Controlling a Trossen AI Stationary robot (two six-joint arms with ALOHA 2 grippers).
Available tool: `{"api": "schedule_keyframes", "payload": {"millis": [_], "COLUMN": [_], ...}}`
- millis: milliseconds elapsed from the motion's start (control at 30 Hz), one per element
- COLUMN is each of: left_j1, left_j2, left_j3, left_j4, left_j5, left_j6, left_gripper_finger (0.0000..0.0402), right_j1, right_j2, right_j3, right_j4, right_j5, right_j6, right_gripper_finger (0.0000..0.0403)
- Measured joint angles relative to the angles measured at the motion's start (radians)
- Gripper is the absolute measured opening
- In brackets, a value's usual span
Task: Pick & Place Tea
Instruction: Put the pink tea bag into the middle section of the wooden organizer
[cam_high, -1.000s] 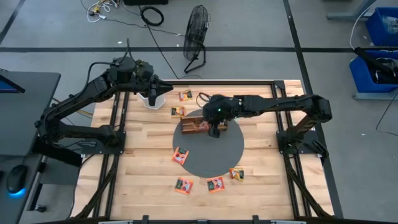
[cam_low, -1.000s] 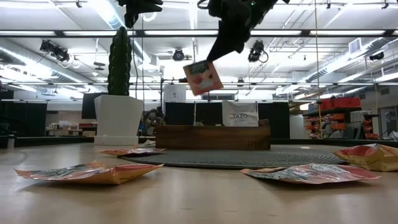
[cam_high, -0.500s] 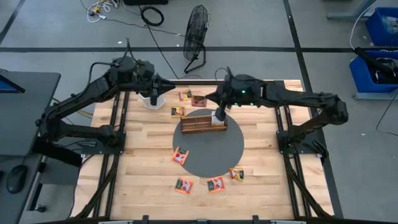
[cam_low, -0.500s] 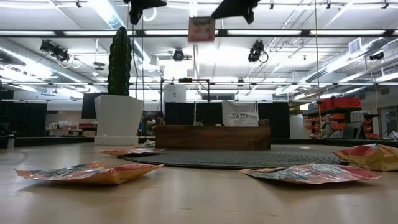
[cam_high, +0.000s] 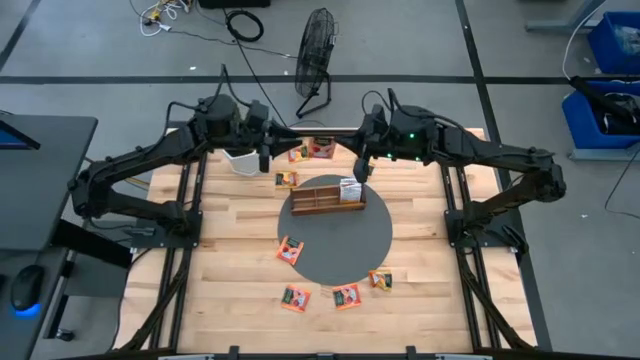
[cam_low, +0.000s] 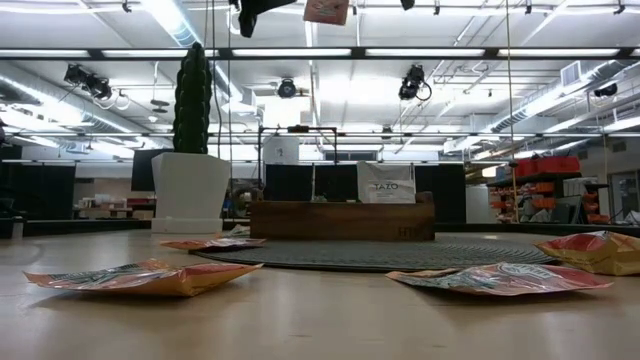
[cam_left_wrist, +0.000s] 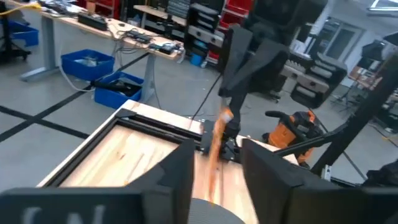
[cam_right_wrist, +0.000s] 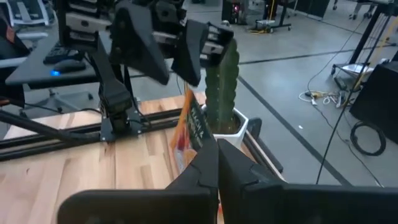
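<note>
Butcher-block table (cam_high: 420, 300), round grey mat (cam_high: 340, 250) at centre, wooden tray (cam_high: 325, 195) on the mat's far half. A cactus in a white pot (cam_low: 190, 190) stands at the far left corner.

State now: my right gripper (cam_right_wrist: 208, 158) is raised well above the far edge of the table, fingers pressed together on one orange-red sachet (cam_low: 327, 10), which hangs edge-on from the pinch. My left gripper (cam_left_wrist: 217, 152) faces it at about the same height, fingers spread, with the sachet's edge showing in the gap between them. Other sachets lie loose on the table: one on the mat's left rim (cam_high: 291, 251), three along the near side (cam_high: 346, 296), and two near the pot (cam_high: 287, 180). A white sachet (cam_high: 349, 190) stands in the tray's right end.

Judgement: this reads as a mid-air handover, right to left. To do it well:
- bring the left fingers squarely over the flat faces, not the edge;
- close the left fully before the right lets go;
- keep both wrists steady, since the paper is light and will twist.

Not resolved:
- whether the left fingers already touch the sachet; I cannot tell;
- the low view cuts off both grippers at its top edge;
- how many tray slots are filled, beyond the white sachet.
</note>
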Motion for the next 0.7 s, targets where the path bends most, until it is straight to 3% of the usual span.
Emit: {"api": "schedule_keyframes", "payload": {"millis": [300,700], "left_j1": [-0.022,-0.065], "left_j2": [0.045,0.120], "left_j3": [0.000,0.000], "left_j4": [0.105,0.108], "left_j5": [0.002,0.002], "left_j6": [-0.024,-0.027], "left_gripper_finger": [0.0251,0.0257], "right_j1": [0.000,0.000], "right_j2": [0.000,0.000], "right_j3": [0.051,0.057], "right_j4": [-0.088,-0.063], "right_j5": [0.001,0.004], "right_j6": [-0.006,-0.025], "right_gripper_finger": [0.0000,0.0000]}}
